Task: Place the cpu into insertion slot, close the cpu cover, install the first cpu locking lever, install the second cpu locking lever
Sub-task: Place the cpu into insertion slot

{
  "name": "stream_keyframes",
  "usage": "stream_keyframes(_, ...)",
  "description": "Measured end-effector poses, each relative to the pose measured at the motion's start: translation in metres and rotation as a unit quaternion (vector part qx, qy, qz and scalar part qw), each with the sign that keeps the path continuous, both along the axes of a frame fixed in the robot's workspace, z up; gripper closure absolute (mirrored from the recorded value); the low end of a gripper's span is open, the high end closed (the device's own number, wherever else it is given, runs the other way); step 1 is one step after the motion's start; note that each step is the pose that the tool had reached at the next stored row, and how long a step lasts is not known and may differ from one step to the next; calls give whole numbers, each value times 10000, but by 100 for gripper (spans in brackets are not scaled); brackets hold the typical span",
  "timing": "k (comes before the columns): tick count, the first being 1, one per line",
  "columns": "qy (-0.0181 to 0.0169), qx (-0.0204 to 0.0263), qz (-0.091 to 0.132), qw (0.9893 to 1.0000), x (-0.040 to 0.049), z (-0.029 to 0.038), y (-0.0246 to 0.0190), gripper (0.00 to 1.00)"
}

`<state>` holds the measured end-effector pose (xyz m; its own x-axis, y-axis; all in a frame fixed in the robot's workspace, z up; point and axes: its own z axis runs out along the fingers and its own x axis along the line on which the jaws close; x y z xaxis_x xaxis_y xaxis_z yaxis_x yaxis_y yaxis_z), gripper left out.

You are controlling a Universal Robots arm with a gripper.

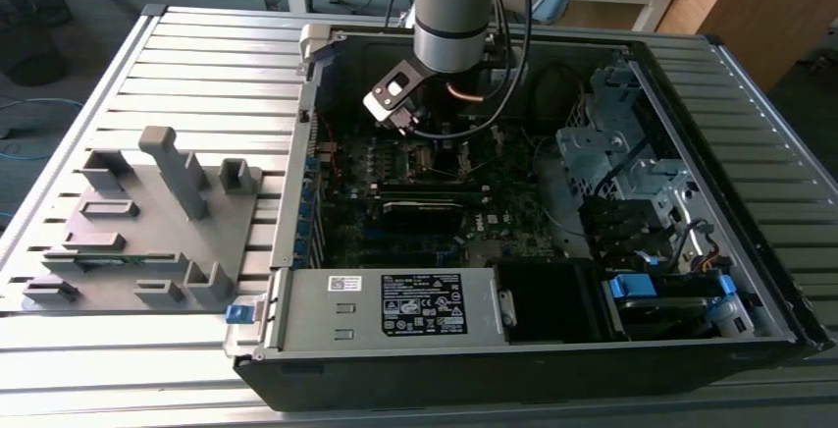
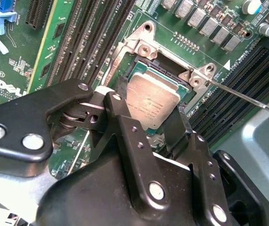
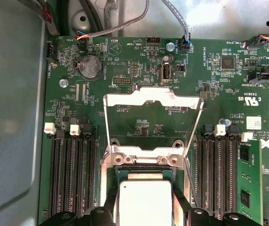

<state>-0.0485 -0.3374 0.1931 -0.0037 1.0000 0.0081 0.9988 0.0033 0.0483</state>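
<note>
The small flat silver-grey metal cpu [image 2: 153, 96] is being pinched by its edges in the black claw [image 2: 147, 109], right over the dark square insertion slot [image 2: 158, 65]; probably light, stiff, pretty fragile.

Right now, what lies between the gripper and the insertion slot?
The cpu lies there, over the insertion slot and right by the gripper, seen in both wrist views.

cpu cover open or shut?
Open. In the first wrist view the cpu cover stands swung back, board showing through its cut-out; the cpu is uncovered.
</note>
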Motion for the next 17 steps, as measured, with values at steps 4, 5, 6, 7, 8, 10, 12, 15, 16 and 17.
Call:
stream_keyframes(4,-1,1,0,10000,0,4,-1,46)
stream_keyframes(5,-1,2,0,10000,0,4,0,46)
stream_keyframes(6,-1,2,1,10000,0,4,0,46)
stream_keyframes(7,-1,1,0,10000,0,4,-1,46)
stream_keyframes(8,0,1,0,10000,0,5,-2,46)
stream_keyframes(10,0,-1,0,10000,0,6,-8,46)
stream_keyframes(12,-1,0,0,10000,-4,5,-7,46)
stream_keyframes(15,-2,1,0,10000,-24,4,-8,46)
stream_keyframes(16,-3,1,0,10000,-29,4,-8,46)
stream_keyframes(17,-3,1,0,10000,-29,2,-8,46)
